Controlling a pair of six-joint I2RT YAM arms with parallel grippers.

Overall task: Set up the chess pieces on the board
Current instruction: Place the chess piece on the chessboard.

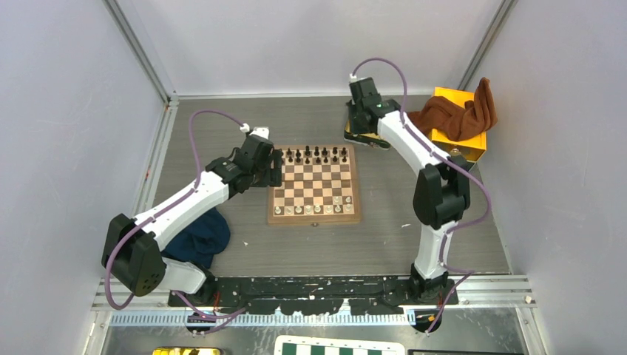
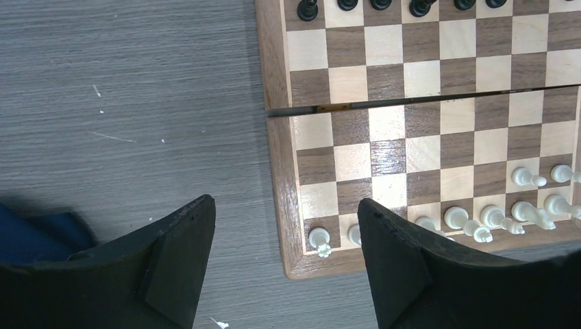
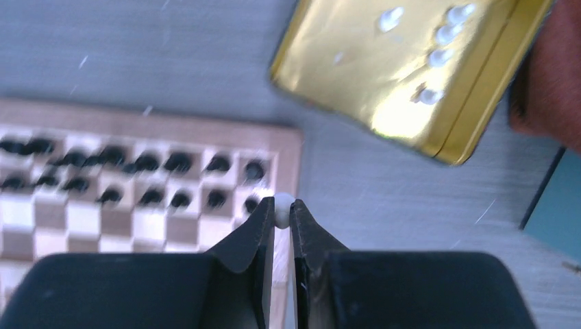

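The right gripper (image 3: 281, 210) is clamped on a cream-white chess piece (image 3: 283, 201) beside the wooden chessboard (image 3: 137, 116) corner, while the left gripper (image 2: 286, 209) hangs spread apart at its left border.

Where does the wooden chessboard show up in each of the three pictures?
Top external: the board lies mid-table, between the two arms.
Left wrist: the board fills the upper right of the picture.
Right wrist: the board is blurred, at the left, behind the right gripper, which pinches a white piece.
Shared landmark: the row of dark pieces along one board edge, seen in all three.
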